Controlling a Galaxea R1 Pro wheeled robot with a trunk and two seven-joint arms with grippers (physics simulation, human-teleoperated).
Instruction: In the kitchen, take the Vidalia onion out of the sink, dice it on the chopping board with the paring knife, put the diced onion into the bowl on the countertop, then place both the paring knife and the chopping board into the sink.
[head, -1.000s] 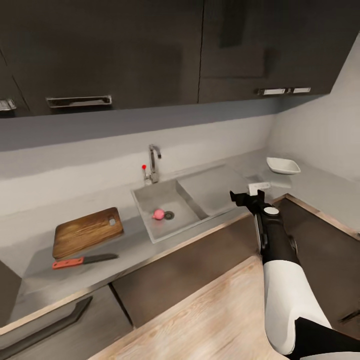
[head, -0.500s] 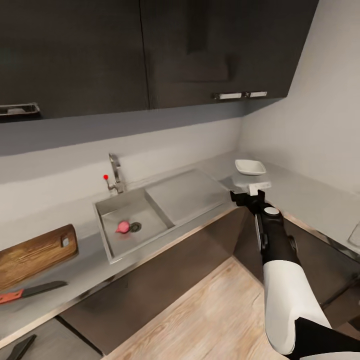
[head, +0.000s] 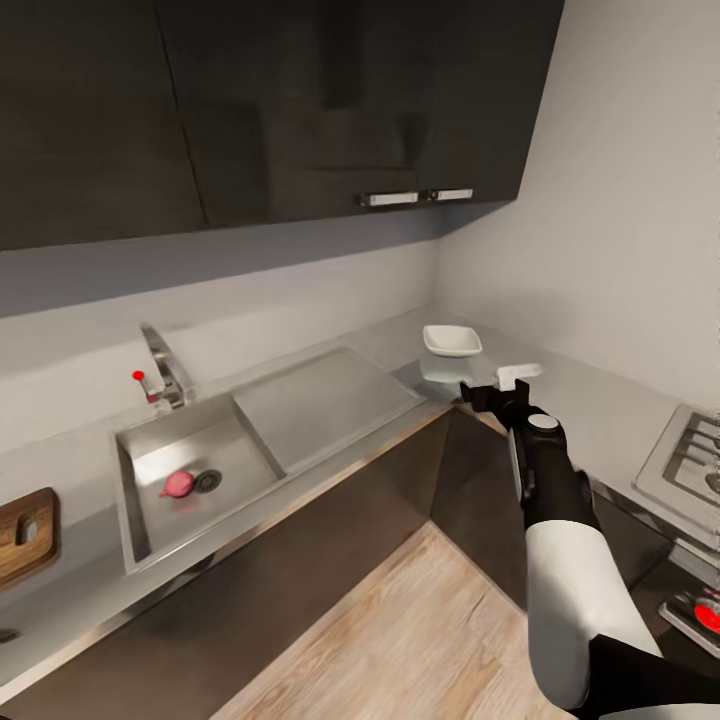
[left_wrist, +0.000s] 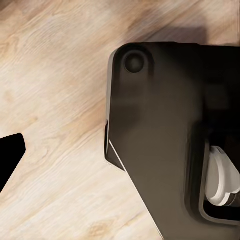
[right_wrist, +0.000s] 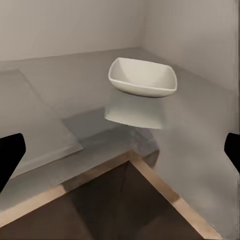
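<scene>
Jaws of the right gripper (head: 503, 385) are standing open and empty near the bowl (head: 452, 341); the left's state is unclear. The Vidalia onion (head: 178, 485) is lying in the sink (head: 140, 505), well apart, risking an overstretched reach.

One Vidalia onion (head: 177, 484), one bowl (head: 451, 341), one sink (head: 140, 505), one chopping board (head: 25, 534).

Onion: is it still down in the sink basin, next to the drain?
Yes, in the head view the Vidalia onion lies on the floor of the sink, just beside the round drain.
</scene>
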